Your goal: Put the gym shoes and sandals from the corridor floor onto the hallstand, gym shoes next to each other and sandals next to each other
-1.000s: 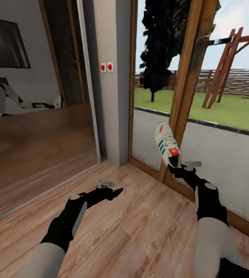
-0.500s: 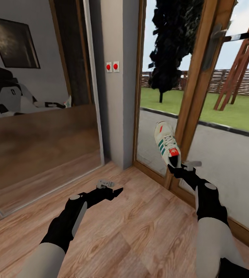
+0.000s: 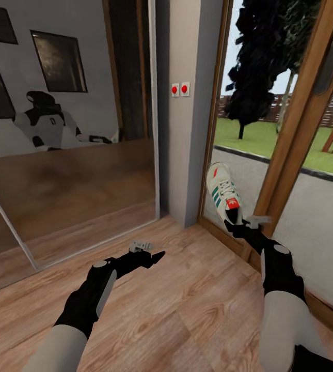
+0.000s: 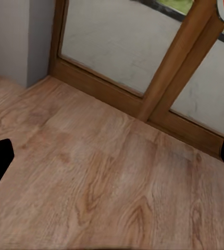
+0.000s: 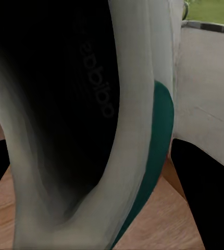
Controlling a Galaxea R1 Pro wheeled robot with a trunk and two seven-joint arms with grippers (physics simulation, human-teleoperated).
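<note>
Right gripper [image 3: 234, 223] clamps a gym shoe [image 3: 223, 192] by its heel, toe raised, before the glass door [image 3: 290, 170]. Left gripper [image 3: 153, 257] hangs empty, fingers apart, above the floor [image 3: 187, 310].

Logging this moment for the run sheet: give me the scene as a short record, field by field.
held item: one gym shoe, raised off the corridor floor, toe pointing up
right gripper: shut on the shoe's heel end
left gripper: open, holding nothing, over bare planks
ahead: mirrored sliding door showing the robot's reflection, grey wall post with two red buttons, glazed wooden door to a garden
shoe's interior: seen close in the right wrist view
</note>
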